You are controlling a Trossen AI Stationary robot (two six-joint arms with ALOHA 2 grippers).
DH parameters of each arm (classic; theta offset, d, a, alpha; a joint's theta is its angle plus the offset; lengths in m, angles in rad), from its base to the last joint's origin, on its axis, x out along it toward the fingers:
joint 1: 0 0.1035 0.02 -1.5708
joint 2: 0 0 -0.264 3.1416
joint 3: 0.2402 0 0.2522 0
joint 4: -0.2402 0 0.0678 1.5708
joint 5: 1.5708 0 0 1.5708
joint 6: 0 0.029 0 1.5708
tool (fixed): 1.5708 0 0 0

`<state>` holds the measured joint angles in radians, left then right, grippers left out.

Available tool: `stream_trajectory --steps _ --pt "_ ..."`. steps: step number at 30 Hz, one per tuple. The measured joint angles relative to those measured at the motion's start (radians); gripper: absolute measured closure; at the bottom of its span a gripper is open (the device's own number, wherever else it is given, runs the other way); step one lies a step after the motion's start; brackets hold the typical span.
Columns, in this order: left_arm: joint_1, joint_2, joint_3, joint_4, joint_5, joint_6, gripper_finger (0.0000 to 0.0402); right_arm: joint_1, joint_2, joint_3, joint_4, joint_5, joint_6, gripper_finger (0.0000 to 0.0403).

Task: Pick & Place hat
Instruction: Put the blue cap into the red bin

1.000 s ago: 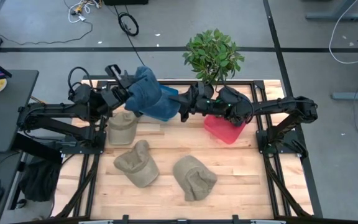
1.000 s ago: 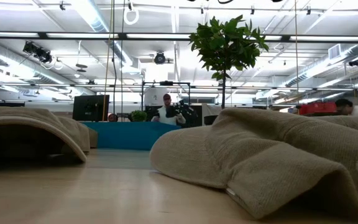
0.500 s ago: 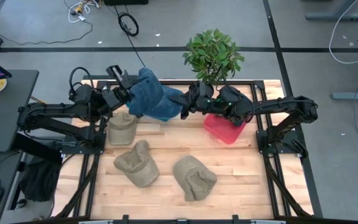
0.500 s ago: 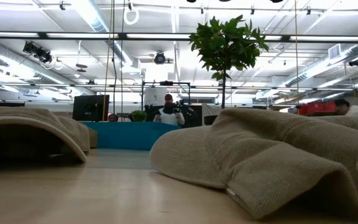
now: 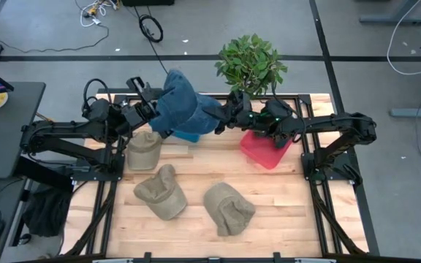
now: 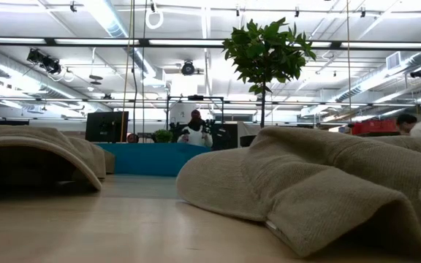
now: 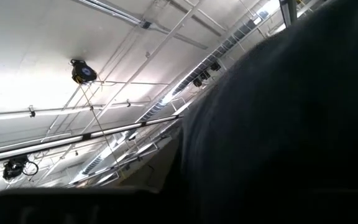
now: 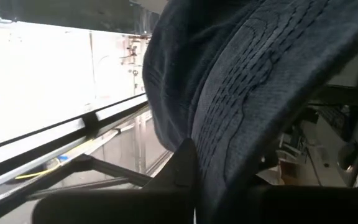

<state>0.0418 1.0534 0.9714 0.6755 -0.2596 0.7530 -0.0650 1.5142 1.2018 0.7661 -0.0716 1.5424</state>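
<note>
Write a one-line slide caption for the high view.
Both grippers, left and right, hold a blue hat above three tan hats.

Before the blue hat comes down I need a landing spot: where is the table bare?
Both grippers, left and right, hold the blue hat above the table's far edge. Bare wood lies between the red bin and right tan hat, plus the near right corner. The near left is crowded with tan hats.

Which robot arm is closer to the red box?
Right. The right end effector is just beside the red box, gripping the blue hat. The left end effector holds the hat's far side, farther away.
</note>
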Motion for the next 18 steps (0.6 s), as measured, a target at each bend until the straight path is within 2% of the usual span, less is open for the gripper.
stream_trajectory --steps 6,12,18 --pt "0.000 0.000 0.000 0.000 -0.003 0.001 0.0209 0.000 -0.007 0.000 0.001 -0.033 -0.014 0.0397" --pt "0.000 -0.014 0.000 -0.001 -0.077 0.004 0.0130 0.005 -0.008 0.000 0.002 -0.062 -0.013 0.0397" --pt "0.000 -0.067 0.001 -0.003 -0.179 0.026 0.0090 0.001 -0.009 0.000 0.026 -0.089 -0.014 0.0397"
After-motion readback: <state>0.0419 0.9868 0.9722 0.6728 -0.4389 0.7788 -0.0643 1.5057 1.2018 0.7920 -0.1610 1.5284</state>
